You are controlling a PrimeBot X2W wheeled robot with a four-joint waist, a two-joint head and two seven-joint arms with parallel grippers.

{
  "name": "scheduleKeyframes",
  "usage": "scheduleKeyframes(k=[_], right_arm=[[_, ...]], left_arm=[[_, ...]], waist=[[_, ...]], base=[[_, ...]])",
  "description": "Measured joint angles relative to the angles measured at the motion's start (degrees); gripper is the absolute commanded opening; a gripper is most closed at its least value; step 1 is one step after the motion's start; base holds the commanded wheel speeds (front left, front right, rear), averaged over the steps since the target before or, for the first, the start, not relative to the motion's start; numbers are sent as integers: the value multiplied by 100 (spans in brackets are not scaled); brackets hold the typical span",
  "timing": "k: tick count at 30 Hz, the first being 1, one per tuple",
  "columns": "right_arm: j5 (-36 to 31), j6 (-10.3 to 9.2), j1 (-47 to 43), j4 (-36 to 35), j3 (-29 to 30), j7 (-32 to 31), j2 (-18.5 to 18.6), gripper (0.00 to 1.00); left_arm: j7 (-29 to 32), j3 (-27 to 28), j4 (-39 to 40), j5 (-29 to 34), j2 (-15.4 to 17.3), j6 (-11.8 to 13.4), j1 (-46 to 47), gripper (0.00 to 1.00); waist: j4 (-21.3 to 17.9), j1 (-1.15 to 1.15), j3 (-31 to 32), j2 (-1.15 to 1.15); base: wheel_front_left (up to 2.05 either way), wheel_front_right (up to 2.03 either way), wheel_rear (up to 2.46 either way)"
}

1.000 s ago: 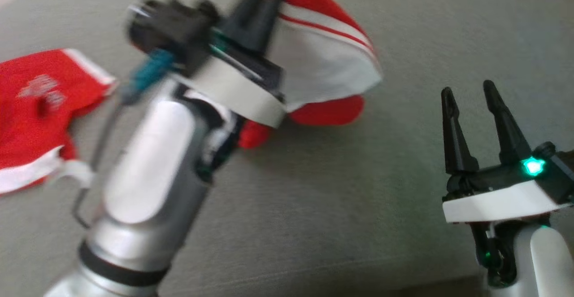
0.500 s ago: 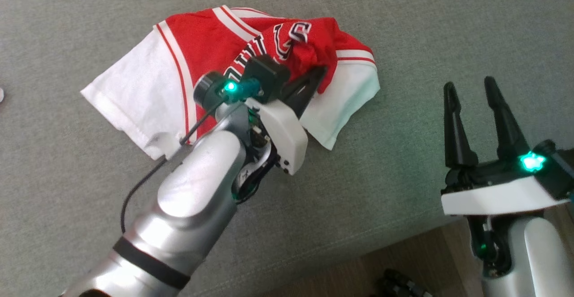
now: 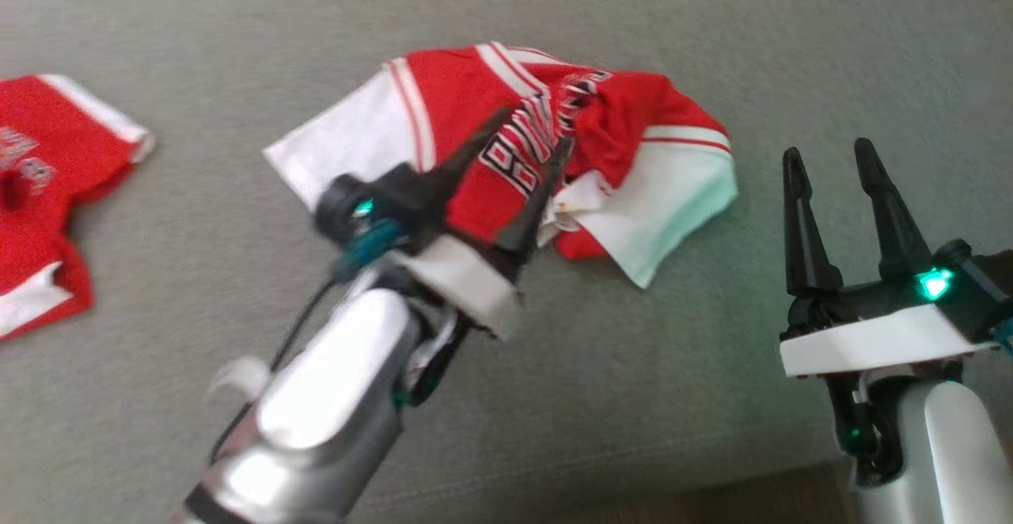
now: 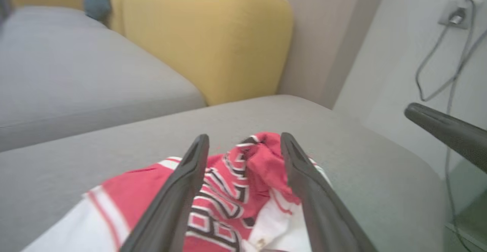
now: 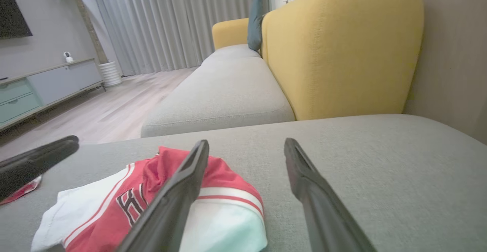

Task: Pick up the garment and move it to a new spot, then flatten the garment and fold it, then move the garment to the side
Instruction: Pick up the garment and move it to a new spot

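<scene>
Clearly the garment [image 3: 633, 112], a red and white jersey with black lettering, lies crumpled in a heap on the grey sofa seat [image 3: 712, 397]; one white part spreads flat, while the red part is bunched on top of it. The left gripper [image 3: 534, 130] is just over the garment with its two fingers wide apart, and it holds nothing; the lettered fold shows between the fingers in the left wrist view, but I cannot tell if the tips touch the cloth, because the head view is blurred there. The right gripper [image 3: 825, 149] is also wide and empty; it is near the garment on its right side, not touching it. A second red garment [image 3: 39, 191] lies well apart from the garment, on its left.

I judge that flattening is the step in hand; the risks come mostly from the heap itself. If the left gripper closes where it is, it may pinch several layers together, so a pull would drag the whole bundle and not open it; a tip pressed too deep could catch the soft seat; with only one side held, the cloth would probably slide instead of spreading.
</scene>
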State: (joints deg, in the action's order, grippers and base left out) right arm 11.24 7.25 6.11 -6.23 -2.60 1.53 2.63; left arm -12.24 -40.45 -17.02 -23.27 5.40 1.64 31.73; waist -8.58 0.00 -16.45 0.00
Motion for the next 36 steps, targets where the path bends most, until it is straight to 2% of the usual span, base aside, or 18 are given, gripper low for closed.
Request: scheduleKeyframes(k=[6,16,22,36], right_arm=[[-133,0,-204,-52,90,-219,0,100],[-274,0,-350,-82,183,-471,-1,100],[-285,0,-612,-58,311,-563,-1,100],[-266,0,-1109,-64,380,-760,-5,100]], left_arm=[[-156,677,283,-4,457,588,-573,100],[-207,1570,576,-57,1093,1035,-1533,100],[-207,1909,864,-134,1215,1036,-2028,100],[-205,1908,966,-235,1414,845,-2693,100]], waist=[[461,0,326,0],[910,0,724,0],[962,0,928,0],[930,0,1395,0]], base=[[0,0,0],[0,0,0],[0,0,0],[0,0,0]])
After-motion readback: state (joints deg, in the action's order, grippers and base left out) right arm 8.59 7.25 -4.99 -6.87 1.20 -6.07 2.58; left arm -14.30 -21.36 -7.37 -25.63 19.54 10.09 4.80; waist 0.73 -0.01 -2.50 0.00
